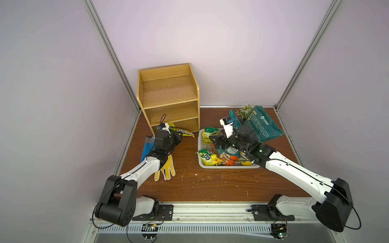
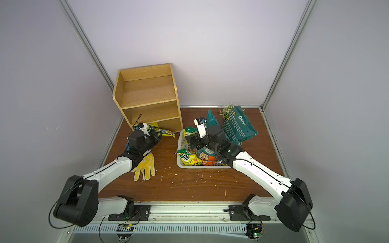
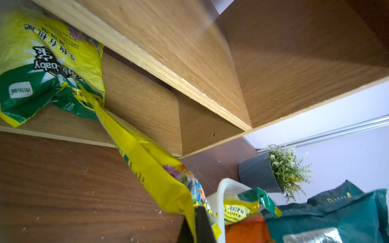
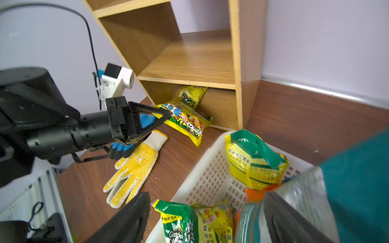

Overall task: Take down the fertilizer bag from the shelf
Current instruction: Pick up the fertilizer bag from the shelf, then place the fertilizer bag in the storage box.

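- The wooden shelf [image 1: 168, 94] stood at the back left of the brown surface [image 1: 210, 185]. I could see nothing on its top and middle tiers.
- The left hand [image 4: 167, 116] was pinched together on a corner of the yellow flowered fertilizer bag [image 4: 185, 122].
- That bag was held up mostly out above the surface, just in front of the lowest tier, with its far end at the tier's front edge.
- A second yellow-and-green bag [image 4: 192, 94] sat inside the lowest tier, behind it.
- The right hand [image 4: 207, 199] hung over the white perforated basket [image 1: 201, 162], its jaws wide apart and gripping nothing that I could see.
- Several yellow, green and orange packets lay in the basket.
- A yellow dotted glove [image 1: 166, 170] lay flat under the left arm, with a blue glove [image 1: 147, 147] beside it.
- A small potted plant [image 1: 245, 110] and a large teal bag [image 1: 265, 126] stood behind the basket.
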{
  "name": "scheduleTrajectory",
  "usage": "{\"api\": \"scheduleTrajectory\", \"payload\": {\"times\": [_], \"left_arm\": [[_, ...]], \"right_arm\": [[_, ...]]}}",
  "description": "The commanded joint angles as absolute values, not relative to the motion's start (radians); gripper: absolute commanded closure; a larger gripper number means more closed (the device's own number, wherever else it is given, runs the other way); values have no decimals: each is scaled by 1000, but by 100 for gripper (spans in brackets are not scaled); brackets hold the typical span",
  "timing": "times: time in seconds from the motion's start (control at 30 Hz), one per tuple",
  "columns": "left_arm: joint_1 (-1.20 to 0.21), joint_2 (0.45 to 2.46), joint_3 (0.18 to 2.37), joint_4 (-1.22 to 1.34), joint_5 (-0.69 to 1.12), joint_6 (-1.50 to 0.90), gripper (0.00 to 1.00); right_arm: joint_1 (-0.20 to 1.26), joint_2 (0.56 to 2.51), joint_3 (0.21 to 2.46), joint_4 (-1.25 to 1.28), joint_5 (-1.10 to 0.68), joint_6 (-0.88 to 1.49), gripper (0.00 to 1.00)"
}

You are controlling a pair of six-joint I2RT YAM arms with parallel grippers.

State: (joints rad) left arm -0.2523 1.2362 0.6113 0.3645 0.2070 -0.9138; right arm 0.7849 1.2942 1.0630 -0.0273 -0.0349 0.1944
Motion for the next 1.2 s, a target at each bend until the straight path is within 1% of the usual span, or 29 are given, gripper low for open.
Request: {"api": "scheduleTrajectory", "payload": {"times": [0.0,0.07,0.13,0.23,0.3,0.4,0.57,0.73,0.8,0.83,0.97,1.0,1.03,1.13,1.17], "left_arm": [[-271,1118,676,180,177,-839,100],[-272,1049,703,85,165,-820,100],[-273,998,733,15,160,-812,100],[-272,951,787,-84,194,-810,100],[-272,937,814,-145,230,-816,100],[-272,910,828,-197,293,-833,100],[-272,873,872,-305,354,-832,100],[-273,838,881,-319,384,-876,100],[-274,826,876,-315,393,-896,100],[-274,819,876,-313,395,-905,100],[-274,789,874,-314,395,-921,100],[-274,788,874,-313,399,-922,100],[-273,787,877,-316,403,-924,100],[-273,788,882,-317,403,-925,100],[-273,787,884,-313,399,-925,100]], "right_arm": [[889,1325,1166,-98,-41,0,8],[936,1350,1199,-88,-25,-48,8],[951,1377,1220,-68,-47,-70,8],[963,1417,1245,-49,-87,-107,10],[967,1440,1257,-33,-119,-143,9],[968,1476,1269,3,-154,-199,5],[968,1555,1339,15,-150,-315,1],[968,1665,1464,-29,-206,-359,3],[968,1716,1517,-66,-225,-366,8],[967,1743,1545,-85,-228,-371,13],[968,1841,1657,-163,-254,-372,40],[968,1858,1678,-174,-266,-367,44],[966,1875,1701,-184,-277,-361,48],[967,1911,1749,-216,-291,-340,52],[968,1916,1757,-226,-293,-337,59]]}}
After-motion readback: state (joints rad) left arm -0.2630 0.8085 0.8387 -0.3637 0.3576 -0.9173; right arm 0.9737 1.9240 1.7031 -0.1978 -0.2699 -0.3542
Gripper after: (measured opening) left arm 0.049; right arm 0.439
